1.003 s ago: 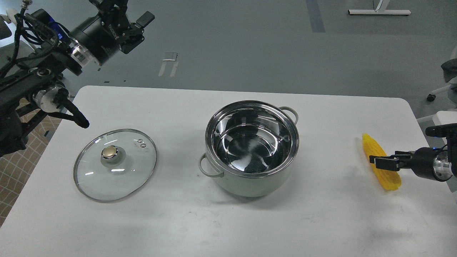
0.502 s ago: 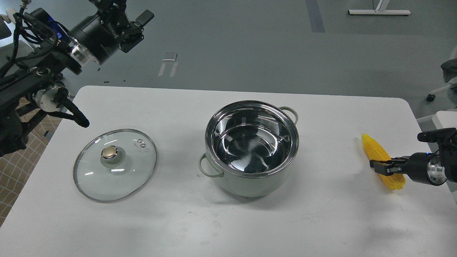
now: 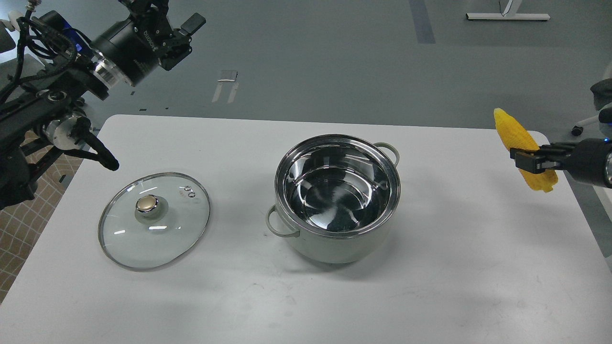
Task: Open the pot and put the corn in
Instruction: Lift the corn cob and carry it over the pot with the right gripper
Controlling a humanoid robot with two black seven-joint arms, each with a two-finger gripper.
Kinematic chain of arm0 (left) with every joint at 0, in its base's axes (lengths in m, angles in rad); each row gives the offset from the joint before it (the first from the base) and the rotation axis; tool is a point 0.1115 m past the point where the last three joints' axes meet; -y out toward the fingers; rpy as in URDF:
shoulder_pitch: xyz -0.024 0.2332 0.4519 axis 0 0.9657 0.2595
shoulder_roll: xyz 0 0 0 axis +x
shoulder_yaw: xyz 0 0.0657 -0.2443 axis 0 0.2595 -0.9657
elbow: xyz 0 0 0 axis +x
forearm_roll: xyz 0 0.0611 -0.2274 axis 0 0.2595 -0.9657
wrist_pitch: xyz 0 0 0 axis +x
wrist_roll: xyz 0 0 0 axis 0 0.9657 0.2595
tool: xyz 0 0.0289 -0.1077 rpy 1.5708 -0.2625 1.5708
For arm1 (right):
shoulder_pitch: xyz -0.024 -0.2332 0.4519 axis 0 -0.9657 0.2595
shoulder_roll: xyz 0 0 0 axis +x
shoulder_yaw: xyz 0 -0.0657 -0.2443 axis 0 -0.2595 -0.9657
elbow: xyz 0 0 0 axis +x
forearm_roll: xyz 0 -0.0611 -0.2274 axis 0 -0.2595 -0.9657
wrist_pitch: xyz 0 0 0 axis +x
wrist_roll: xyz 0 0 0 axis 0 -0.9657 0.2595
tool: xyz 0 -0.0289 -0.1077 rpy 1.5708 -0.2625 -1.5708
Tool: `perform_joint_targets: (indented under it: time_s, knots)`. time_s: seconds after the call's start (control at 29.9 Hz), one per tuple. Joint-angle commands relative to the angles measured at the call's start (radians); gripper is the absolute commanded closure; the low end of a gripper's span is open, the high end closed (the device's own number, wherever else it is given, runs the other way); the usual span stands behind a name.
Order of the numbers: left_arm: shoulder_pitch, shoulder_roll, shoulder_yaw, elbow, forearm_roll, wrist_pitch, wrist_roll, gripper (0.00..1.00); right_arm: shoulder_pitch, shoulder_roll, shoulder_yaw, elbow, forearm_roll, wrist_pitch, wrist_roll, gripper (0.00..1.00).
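The pale grey-green pot stands open in the middle of the white table, its shiny steel inside empty. The yellow corn is held up in the air above the table's right edge, well to the right of the pot. My right gripper is shut on the corn's middle. My left gripper is raised high beyond the table's far left corner; it is open and empty.
The round glass lid with a brass-coloured knob lies flat on the table to the left of the pot. A black cable loop of my left arm hangs just above the lid's far left side.
My right gripper closed on the corn and lifted it off the table, up and slightly right. The left arm has barely moved.
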Motion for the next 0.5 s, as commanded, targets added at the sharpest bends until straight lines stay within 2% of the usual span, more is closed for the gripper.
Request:
perform_joint_targets:
  time_s: [0.0,0.13,0.2,0.3,0.37,0.47]
  knots:
    - [-0.002,-0.003,0.000,0.000,0.001,0.002,0.000,0.02,0.137,-0.010,-0.009,0.055,-0.005,0.032,0.000,0.77]
    - [-0.003,-0.003,0.002,0.000,0.001,0.000,0.000,0.02,0.229,0.018,-0.014,0.089,-0.005,0.075,0.000,0.76]
    - [-0.003,-0.002,0.002,0.000,0.001,0.002,0.000,0.02,0.279,0.070,-0.032,0.091,-0.005,0.086,0.000,0.76]
    - [-0.003,-0.003,0.002,0.000,0.001,0.002,0.000,0.02,0.358,0.156,-0.102,0.085,0.003,0.089,0.000,0.76]
    - [-0.003,-0.003,0.002,0.000,0.001,0.002,0.000,0.02,0.420,0.260,-0.174,0.080,0.012,0.089,0.000,0.76]
    - [-0.003,-0.003,0.003,0.000,0.001,0.002,0.002,0.02,0.441,0.360,-0.205,0.080,0.011,0.089,0.000,0.76]
